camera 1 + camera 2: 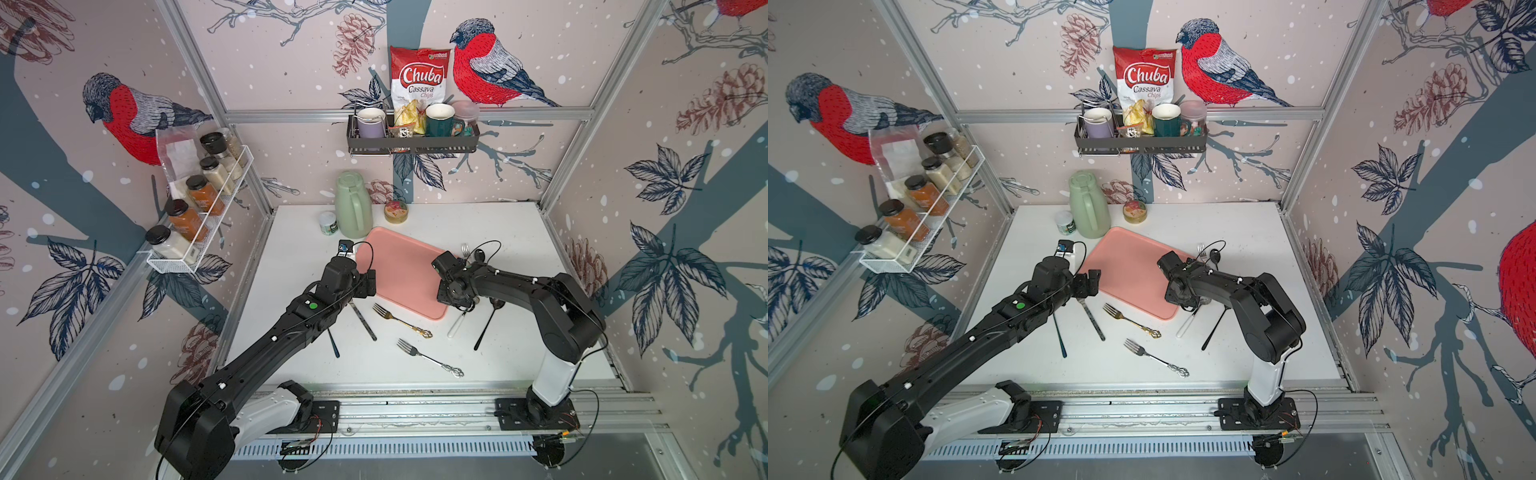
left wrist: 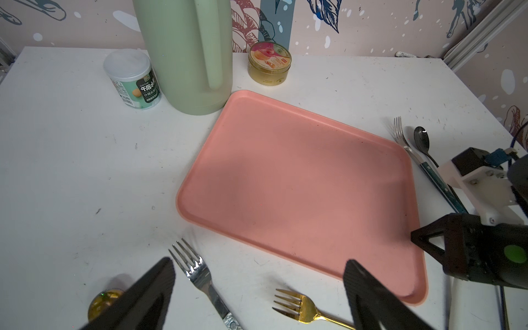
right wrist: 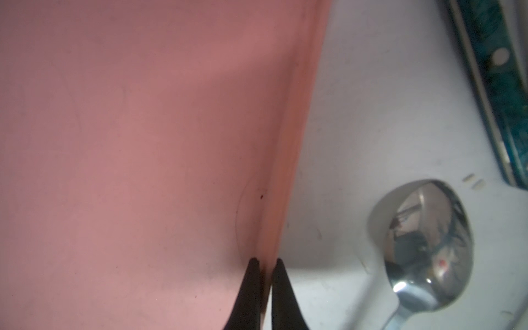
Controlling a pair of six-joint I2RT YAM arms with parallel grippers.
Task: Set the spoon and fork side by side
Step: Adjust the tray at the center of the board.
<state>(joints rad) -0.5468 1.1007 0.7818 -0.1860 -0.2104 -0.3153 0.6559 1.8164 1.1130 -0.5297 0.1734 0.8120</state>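
Likely tray adjustment: left gripper wide open over silver fork at 7 o'clock of tray, right gripper pinched shut on tray rim beside spoon at 4 o'clock; next: right gripper turns tray straighter.

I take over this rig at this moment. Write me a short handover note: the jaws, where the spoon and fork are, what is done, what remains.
Left gripper: jaws open, empty, above a steel fork and a gold fork beside the pink tray.
Right gripper: jaws shut, apparently pinching the tray's rim.
A teal-handled fork and a dark spoon lie side by side on the table by the tray's far right corner.
Done: that pair looks set.
Left: release the tray; more cutlery, such as a silver fork, lies loose in front of it, if more pairs are wanted.
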